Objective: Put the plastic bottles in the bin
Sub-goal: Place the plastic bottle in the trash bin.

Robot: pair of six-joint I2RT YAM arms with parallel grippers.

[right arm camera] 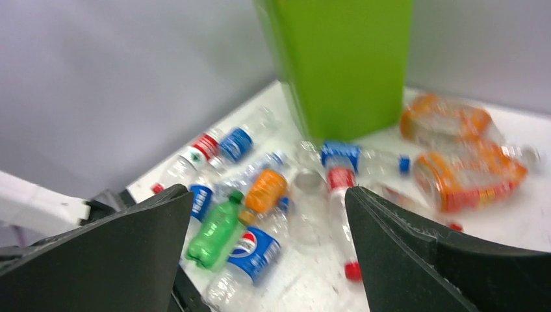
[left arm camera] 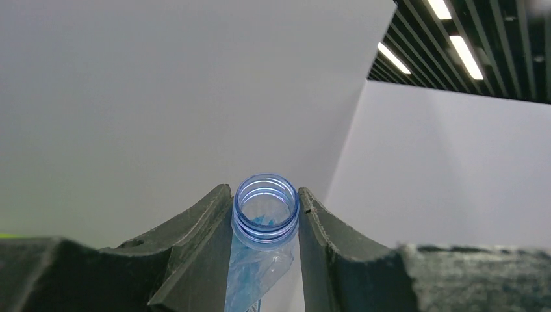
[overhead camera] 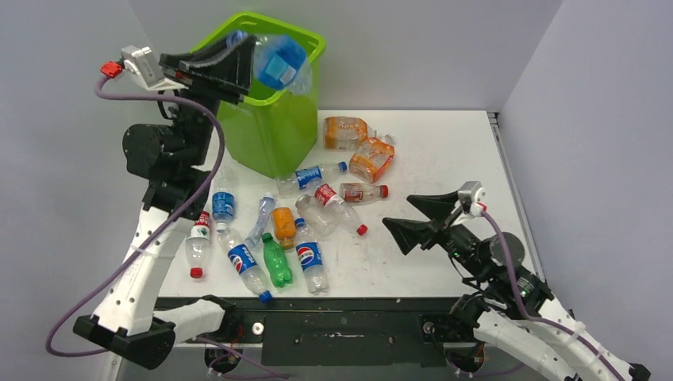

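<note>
Left end effector [overhead camera: 248, 67], clamped on the neck of a blue bottle [overhead camera: 279, 62], holds it sideways over the bin [overhead camera: 274, 131]; right end effector [overhead camera: 395, 210] gapes wide, loose bottles [overhead camera: 308, 254] to its left.

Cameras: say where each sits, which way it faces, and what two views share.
Top external: above, behind the arm bases, looking down on table, bin and loose bottles; both arms show, left hand holding a blue bottle at the bin's mouth.
Left wrist: on the left arm, facing up at walls and ceiling lights; its fingers clamp that bottle's neck.
Right wrist: on the right arm, facing across the table toward the bin; right hand open.
Shared: top and right wrist both show the bin and green bottle.
</note>
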